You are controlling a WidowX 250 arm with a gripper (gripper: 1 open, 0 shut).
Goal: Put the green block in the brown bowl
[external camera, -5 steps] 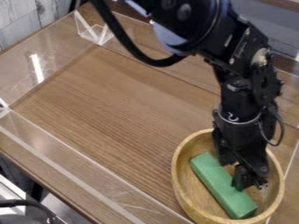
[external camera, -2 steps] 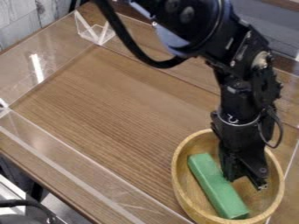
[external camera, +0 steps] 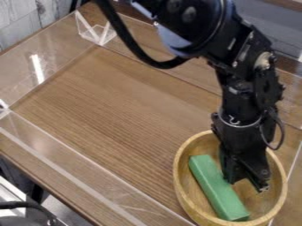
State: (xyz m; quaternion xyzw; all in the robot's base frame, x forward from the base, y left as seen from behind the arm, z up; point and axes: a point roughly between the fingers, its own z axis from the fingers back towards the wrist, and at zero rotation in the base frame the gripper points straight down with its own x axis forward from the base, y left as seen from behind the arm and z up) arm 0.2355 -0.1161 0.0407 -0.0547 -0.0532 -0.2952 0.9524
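Note:
The green block [external camera: 218, 187] lies flat inside the brown bowl [external camera: 182, 169] at the lower right, running from the bowl's left side toward its front. My gripper [external camera: 252, 182] points straight down into the bowl, just right of the block. Its fingers are shut together with nothing between them. The block lies free beside them. The black arm hides the bowl's far rim.
The bowl sits on a wood-grain table [external camera: 106, 106] fenced by low clear acrylic walls [external camera: 48, 146]. A small clear plastic stand [external camera: 97, 33] is at the back left. The table's front edge drops off at the lower left.
The fingers have closed together. The green block, earlier under the fingertips, now lies a little further left, apart from them. The arm has stayed in place.

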